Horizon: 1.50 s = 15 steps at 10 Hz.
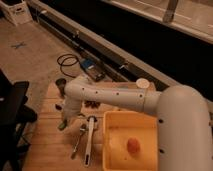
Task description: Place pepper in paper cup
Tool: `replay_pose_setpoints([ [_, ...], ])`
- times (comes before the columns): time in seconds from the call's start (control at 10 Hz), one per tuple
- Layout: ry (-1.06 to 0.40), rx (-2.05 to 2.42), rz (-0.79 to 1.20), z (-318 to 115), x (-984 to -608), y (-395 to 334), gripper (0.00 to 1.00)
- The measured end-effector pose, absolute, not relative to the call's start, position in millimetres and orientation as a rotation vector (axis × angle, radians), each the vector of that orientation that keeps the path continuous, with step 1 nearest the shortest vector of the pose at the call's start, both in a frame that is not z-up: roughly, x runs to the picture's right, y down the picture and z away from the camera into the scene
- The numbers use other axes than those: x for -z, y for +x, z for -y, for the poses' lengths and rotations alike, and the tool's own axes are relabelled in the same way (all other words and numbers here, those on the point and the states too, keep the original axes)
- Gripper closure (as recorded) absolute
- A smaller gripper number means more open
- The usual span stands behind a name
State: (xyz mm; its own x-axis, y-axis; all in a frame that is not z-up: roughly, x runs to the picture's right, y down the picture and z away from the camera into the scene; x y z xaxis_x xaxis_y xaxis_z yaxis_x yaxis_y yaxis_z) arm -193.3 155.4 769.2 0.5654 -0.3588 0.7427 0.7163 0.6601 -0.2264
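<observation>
Green pepper [61, 126] hangs clamped in the gripper [65, 121], low over the wooden table [45, 152].

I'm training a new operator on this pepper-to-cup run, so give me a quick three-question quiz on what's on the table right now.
1. True or false: the paper cup stands at the far edge of the table, well apart from the gripper.
2. What lies inside the yellow tub? A) an orange round thing B) a fork C) nothing
3. Fill in: the gripper is down at the table's left side, jaws shut on the green ____.
Key: 1 true; 2 A; 3 pepper.
</observation>
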Motion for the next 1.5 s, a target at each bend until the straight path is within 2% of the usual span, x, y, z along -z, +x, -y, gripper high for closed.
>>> replay_pose_setpoints([
  [0.7, -0.454, 0.436, 0.596, -72, -779, -40, 1.00],
  [1.5, -0.442, 0.430, 0.584, -70, -780, -38, 1.00],
])
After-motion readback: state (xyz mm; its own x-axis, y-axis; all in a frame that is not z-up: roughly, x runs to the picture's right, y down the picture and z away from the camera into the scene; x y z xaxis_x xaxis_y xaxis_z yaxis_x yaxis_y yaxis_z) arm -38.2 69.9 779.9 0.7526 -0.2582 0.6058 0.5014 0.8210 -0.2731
